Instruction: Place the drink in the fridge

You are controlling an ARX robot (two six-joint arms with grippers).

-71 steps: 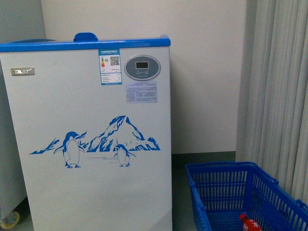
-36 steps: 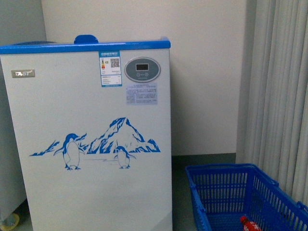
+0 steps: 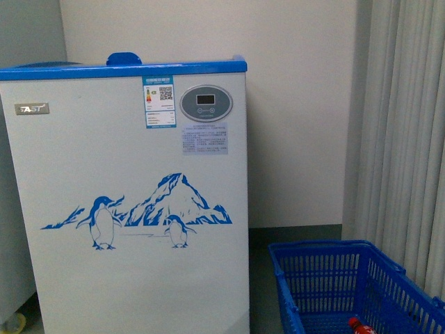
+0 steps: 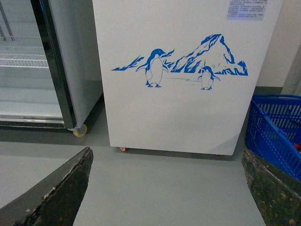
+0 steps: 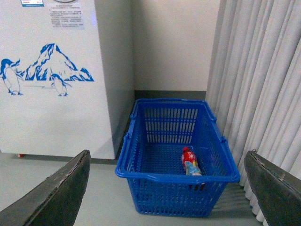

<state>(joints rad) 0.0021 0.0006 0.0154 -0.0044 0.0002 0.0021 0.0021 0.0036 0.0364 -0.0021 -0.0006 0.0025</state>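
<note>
The drink (image 5: 190, 163) is a red-capped bottle with a red label, lying on the floor of a blue slotted basket (image 5: 141, 174); only its cap end (image 3: 359, 325) peeks into the front view. The fridge (image 3: 132, 202) is a white chest with a blue top rim, penguin picture and oval display, standing left of the basket; its lower front (image 4: 188, 113) fills the left wrist view. My right gripper (image 5: 167, 188) is open, well short of the basket. My left gripper (image 4: 167, 188) is open above bare floor in front of the fridge.
A glass-door cooler (image 4: 33, 70) stands left of the fridge. Grey curtains (image 3: 403, 139) hang at the right behind the basket (image 3: 327, 278). A pale wall (image 3: 299, 104) is behind. The fridge rests on small red castors (image 4: 123, 149) on a grey floor.
The front view has shifted slightly: the fridge and basket sit a little lower in the frame than a second ago, and less of the bottle's cap shows.
</note>
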